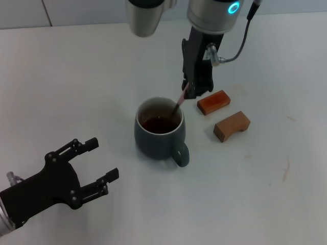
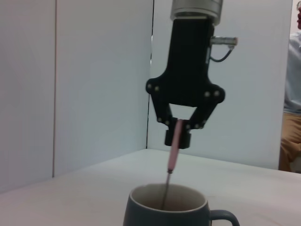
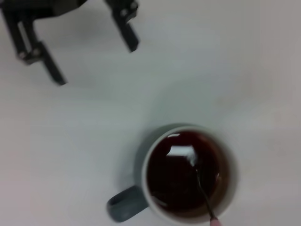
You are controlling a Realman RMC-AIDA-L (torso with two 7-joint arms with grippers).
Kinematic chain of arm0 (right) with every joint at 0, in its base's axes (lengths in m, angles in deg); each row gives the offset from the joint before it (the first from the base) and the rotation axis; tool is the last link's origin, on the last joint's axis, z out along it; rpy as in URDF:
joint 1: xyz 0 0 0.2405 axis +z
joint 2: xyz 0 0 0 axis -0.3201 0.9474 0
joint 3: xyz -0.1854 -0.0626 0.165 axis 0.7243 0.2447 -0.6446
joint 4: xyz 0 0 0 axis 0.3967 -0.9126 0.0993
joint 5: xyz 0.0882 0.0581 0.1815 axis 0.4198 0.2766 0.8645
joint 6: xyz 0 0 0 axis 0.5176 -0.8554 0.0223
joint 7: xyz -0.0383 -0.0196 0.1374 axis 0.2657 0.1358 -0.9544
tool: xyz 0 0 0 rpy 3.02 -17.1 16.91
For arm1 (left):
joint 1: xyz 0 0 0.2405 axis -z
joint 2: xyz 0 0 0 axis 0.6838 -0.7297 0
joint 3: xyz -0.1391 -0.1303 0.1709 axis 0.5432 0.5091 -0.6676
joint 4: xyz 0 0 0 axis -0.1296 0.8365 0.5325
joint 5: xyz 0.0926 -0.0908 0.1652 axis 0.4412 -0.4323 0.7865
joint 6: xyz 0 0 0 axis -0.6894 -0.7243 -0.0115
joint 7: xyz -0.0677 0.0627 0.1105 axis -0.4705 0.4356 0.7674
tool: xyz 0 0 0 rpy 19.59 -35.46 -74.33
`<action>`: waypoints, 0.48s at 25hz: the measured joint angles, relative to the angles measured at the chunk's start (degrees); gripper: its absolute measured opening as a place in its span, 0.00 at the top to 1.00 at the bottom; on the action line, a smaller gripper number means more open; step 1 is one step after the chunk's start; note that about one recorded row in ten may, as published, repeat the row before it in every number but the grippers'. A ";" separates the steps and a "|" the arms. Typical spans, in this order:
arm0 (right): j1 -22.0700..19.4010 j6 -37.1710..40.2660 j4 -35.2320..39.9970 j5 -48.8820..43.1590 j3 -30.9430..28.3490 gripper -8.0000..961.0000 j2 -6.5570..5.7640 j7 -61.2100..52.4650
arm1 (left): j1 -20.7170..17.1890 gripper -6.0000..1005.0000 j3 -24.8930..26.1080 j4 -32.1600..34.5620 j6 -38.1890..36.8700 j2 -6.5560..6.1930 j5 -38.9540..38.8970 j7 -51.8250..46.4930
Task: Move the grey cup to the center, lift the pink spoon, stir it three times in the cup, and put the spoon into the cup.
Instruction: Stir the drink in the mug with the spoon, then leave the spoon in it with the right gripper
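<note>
Blocks (image 1: pixel 224 113) beside cup (image 1: pixel 159 135); right gripper (image 1: pixel 190 91) dips spoon (image 1: pixel 180 101).

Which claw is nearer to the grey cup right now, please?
The right claw: it hangs just above the grey cup's far rim, gripping the pink spoon. The left claw sits open, well away.

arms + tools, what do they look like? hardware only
Both tools are matte black, two-fingered linkages with small silver screws: left tool, right tool. The right tool hangs from a silver-grey cylindrical wrist with a glowing cyan ring light and a looping black cable.
</note>
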 joint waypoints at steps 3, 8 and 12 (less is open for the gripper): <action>0.27 1.79 0.00 1.24 0.36 0.87 0.11 -0.02 | -0.08 0.19 0.00 0.13 0.11 0.00 0.03 0.01; 0.35 1.51 0.00 5.96 0.40 0.87 0.14 1.07 | -0.27 0.19 0.00 0.21 0.15 0.00 0.03 -0.04; 0.20 -2.04 -0.87 5.07 0.62 0.87 0.07 1.03 | -0.30 0.19 0.00 0.08 0.09 0.00 0.01 -0.07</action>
